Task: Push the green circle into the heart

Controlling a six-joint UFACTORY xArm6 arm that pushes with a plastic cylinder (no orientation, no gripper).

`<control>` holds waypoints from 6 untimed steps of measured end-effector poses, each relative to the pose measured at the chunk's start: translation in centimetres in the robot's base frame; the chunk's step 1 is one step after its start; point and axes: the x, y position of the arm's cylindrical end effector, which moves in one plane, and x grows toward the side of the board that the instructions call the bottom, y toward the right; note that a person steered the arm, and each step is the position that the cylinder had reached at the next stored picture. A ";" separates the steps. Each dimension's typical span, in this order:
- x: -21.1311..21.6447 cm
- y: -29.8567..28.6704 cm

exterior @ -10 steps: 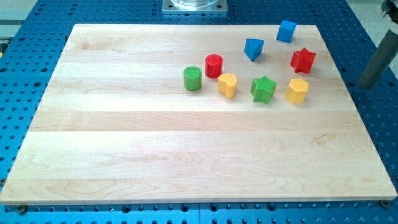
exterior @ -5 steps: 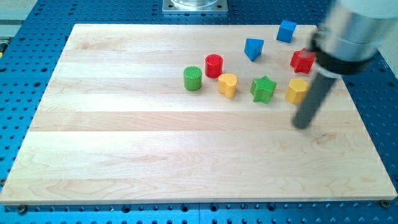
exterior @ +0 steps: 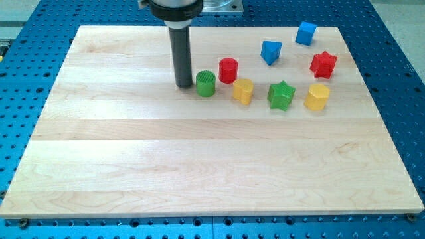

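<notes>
1. Hand there was none (the arm ended in a bare rod), so nothing could open, close or grip; my tip (exterior: 184,85) rested on the worktop (exterior: 133,153) just at the view's left of the green circle (exterior: 206,83), touching it or very nearly so.
2. That green circle sat near the middle of the worktop's upper half, with the yellow heart (exterior: 243,91) just beside it on the view's right, a narrow gap between them. The heart shape was my reading; it was small.
3. The circle looked like a light, rigid little cylinder that would slide easily on smooth wood. Being round, it would likely roll off the tip if pushed off-centre.
4. The contact point should be its left side, opposite the heart, and slightly towards the view's top, since the heart lay a little lower.
5. A red circle (exterior: 228,70) stood close above the gap, so a push straying upward could have nudged it.
</notes>
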 end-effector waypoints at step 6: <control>-0.2 8.5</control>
